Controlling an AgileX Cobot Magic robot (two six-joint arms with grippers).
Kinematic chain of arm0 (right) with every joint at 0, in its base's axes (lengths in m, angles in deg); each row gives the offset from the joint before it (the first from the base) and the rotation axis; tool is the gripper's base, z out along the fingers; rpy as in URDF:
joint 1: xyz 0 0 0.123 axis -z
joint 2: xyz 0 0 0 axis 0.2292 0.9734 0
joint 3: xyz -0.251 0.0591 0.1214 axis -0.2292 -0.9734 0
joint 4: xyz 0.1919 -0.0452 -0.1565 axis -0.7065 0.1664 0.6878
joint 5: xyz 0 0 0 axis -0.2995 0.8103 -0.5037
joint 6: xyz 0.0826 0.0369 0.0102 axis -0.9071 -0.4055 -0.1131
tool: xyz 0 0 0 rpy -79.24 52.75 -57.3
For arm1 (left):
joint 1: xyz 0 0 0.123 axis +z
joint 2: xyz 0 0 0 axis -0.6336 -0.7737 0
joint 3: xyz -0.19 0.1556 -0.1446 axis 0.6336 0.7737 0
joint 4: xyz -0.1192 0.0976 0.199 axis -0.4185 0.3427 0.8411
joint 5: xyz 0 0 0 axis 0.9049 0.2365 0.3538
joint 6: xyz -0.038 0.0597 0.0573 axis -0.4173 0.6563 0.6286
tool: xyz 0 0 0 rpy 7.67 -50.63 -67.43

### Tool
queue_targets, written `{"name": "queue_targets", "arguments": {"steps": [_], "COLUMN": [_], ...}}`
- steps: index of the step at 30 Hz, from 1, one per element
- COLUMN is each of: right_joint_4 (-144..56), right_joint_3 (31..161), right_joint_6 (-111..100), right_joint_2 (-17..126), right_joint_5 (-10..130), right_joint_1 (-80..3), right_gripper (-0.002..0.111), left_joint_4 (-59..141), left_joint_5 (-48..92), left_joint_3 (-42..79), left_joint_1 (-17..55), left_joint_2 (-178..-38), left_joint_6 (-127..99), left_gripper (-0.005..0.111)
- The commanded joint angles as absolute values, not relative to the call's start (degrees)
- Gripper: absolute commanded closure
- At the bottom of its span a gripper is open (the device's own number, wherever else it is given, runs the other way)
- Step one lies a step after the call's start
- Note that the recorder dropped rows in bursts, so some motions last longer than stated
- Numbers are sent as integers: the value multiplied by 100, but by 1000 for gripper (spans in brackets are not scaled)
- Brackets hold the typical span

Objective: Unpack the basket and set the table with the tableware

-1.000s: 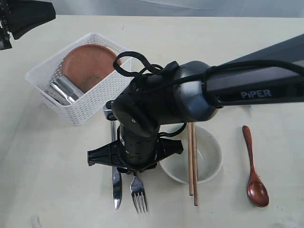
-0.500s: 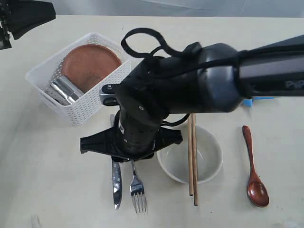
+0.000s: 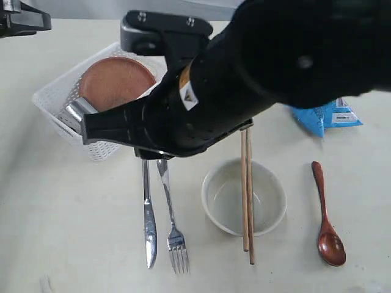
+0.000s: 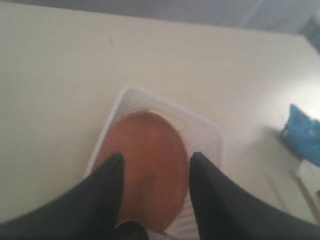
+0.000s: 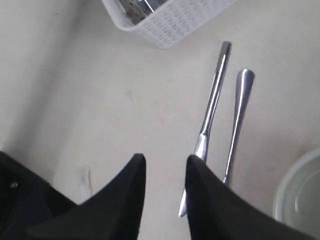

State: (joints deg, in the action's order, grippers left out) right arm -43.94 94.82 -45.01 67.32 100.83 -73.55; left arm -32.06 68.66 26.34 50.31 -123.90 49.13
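Observation:
The white basket stands at the back left of the table. In it lie the round brown plate and the steel cup. My left gripper hangs open in the air short of the basket, holding nothing. The knife and fork lie side by side in front of the basket. Beside them is the off-white bowl, with two chopsticks across its rim. The wooden spoon lies at the right. My right gripper is open and empty, above bare table beside the knife.
A crinkly blue snack packet lies at the back right. The right arm's dark body fills the upper middle of the exterior view and hides the table behind it. The left arm shows at the top left corner.
The right arm has lifted off the knife and fork and swung up towards the camera. The fork now lies free beside the knife.

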Motion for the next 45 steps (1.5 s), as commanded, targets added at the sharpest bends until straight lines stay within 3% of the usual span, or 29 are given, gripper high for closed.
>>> {"name": "queue_targets", "arguments": {"steps": [1,8,13,45], "right_joint_4": [-4394,-4394,-4394,-4394], "right_joint_3": [9498,9498,9498,9498], "right_joint_6": [-3683,-2987,-2949,-2936], "right_joint_2": [5949,4751,4202,4008], "right_joint_5": [10756,11536,11484,11569], "right_joint_1": [-7333,-7333,-7333,-7333], "right_gripper": [80,80,80,80], "left_joint_4": [-1224,-244,534,955], "left_joint_5": [7031,8570,9117,9180], "left_joint_3": [1856,562,158,172], "left_joint_1": [4869,4132,3730,3692], "left_joint_2": [-12675,-13611,-14116,-14771], "left_joint_6": [3767,3460,3112,2866], "left_gripper": [65,65,55,51]}}
